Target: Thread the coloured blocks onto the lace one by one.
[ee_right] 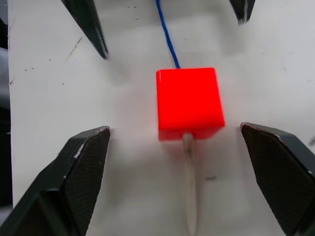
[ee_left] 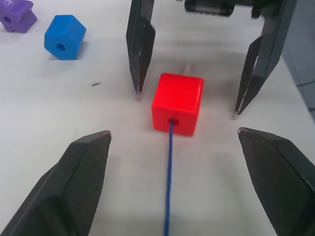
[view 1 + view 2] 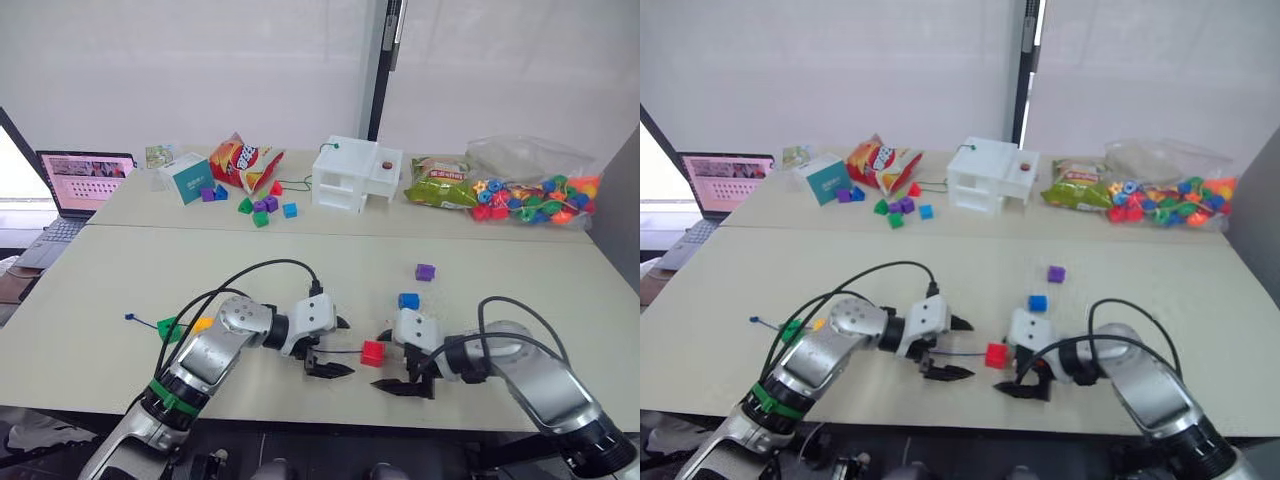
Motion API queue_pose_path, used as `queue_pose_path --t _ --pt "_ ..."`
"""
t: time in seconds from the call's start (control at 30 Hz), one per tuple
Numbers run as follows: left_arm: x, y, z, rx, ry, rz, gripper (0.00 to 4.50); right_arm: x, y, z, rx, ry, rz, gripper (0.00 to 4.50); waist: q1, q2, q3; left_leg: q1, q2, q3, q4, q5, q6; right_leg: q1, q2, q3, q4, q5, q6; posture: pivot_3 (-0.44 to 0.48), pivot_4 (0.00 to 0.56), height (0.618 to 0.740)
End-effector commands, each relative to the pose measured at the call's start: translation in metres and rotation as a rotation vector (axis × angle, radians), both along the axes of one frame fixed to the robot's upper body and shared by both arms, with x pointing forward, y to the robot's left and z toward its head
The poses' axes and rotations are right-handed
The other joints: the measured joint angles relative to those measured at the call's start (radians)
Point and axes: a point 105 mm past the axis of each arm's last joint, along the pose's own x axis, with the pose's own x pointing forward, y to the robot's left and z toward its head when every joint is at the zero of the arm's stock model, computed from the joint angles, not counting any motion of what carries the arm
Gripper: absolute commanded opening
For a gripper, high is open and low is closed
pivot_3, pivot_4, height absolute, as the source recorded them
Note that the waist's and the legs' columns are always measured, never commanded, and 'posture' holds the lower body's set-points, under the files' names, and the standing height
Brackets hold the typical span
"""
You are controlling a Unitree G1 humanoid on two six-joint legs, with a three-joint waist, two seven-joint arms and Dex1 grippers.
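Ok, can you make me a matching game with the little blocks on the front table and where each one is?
Things:
1. red block
2. blue block
3. purple block
4. green block

Places:
A. farthest from the robot of these four
B. by the left arm, beside a yellow block
C. on the dark-blue string, between the two open pincers
D. lying loose between the red and purple ones

Pairs: 1-C, 2-D, 3-A, 4-B
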Motion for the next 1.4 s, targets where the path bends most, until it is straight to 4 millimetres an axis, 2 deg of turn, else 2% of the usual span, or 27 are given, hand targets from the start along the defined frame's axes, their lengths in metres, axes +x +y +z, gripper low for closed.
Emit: queue_pose_path --t 0.03,0.23,0.53,0.6,0.8,1.07,1.2,1.3,1.4 --pt "0.001 -0.016 -0.002 0.008 -0.051 -0.033 4.18 -0.001 -0.010 0.009 -0.003 -0.040 -0.037 4.50 -0.003 0.000 0.000 0.000 0.000 0.000 0.000 0.000 0.000 0.000 0.000 0.000 0.000 0.000 0.000 0.000 0.150 0.740" --pt "0.004 -0.026 -0.016 0.037 -0.037 -0.061 4.18 -0.001 -0.019 -0.002 -0.006 -0.035 -0.102 4.50 -0.015 0.000 0.000 0.000 0.002 0.000 -0.001 0.000 0.000 -0.001 0.002 0.001 0.000 0.000 0.000 0.000 0.150 0.740" --pt "0.007 -0.030 -0.018 0.038 -0.023 -0.075 1.34 0.001 -0.018 -0.009 0.018 -0.040 -0.132 4.50 -0.015 0.000 0.000 0.001 0.002 0.000 0.000 0.000 0.000 0.000 0.002 0.001 0.000 0.000 0.000 0.000 0.150 0.740" --pt "0.007 -0.030 -0.019 0.043 -0.027 -0.077 1.21 0.001 -0.018 -0.010 0.015 -0.039 -0.129 4.50 -0.015 0.000 0.000 0.001 0.002 0.001 0.000 0.000 0.000 0.000 0.002 0.001 0.000 0.000 0.000 0.000 0.150 0.740" --pt "0.002 -0.029 -0.019 0.042 -0.019 -0.098 1.21 0.004 -0.018 -0.009 0.019 -0.054 -0.124 2.77 -0.015 0.000 0.000 0.001 0.002 0.000 0.000 0.000 0.000 0.000 0.002 0.001 0.000 0.000 0.000 0.000 0.150 0.740" --pt "0.000 -0.028 -0.017 0.044 -0.022 -0.109 1.21 0.006 -0.021 -0.012 -0.001 -0.060 -0.126 0.02 -0.014 0.000 0.000 0.001 0.001 0.000 0.000 0.000 0.000 0.001 0.002 0.001 0.000 0.000 0.000 0.000 0.150 0.740" --pt "0.000 -0.024 -0.017 0.047 -0.020 -0.107 1.21 0.008 -0.020 -0.009 0.005 -0.070 -0.126 0.00 -0.014 0.000 0.000 0.001 0.001 0.000 0.000 0.000 0.000 0.001 0.002 0.001 0.000 0.000 0.000 0.000 0.150 0.740" --pt "0.003 -0.006 -0.016 0.066 -0.023 -0.075 1.21 0.006 -0.015 -0.001 0.019 -0.083 -0.097 0.00 -0.015 0.000 0.000 0.001 0.002 0.001 0.000 0.000 0.000 0.000 0.002 0.001 0.001 0.000 0.000 0.000 0.150 0.740" --pt "0.008 0.026 -0.015 0.119 -0.029 -0.039 1.21 0.002 -0.010 0.007 0.029 -0.087 -0.068 0.00 -0.020 0.000 0.000 0.001 0.002 0.000 0.000 0.000 0.000 -0.001 0.003 0.001 0.001 0.000 0.000 0.000 0.150 0.740"
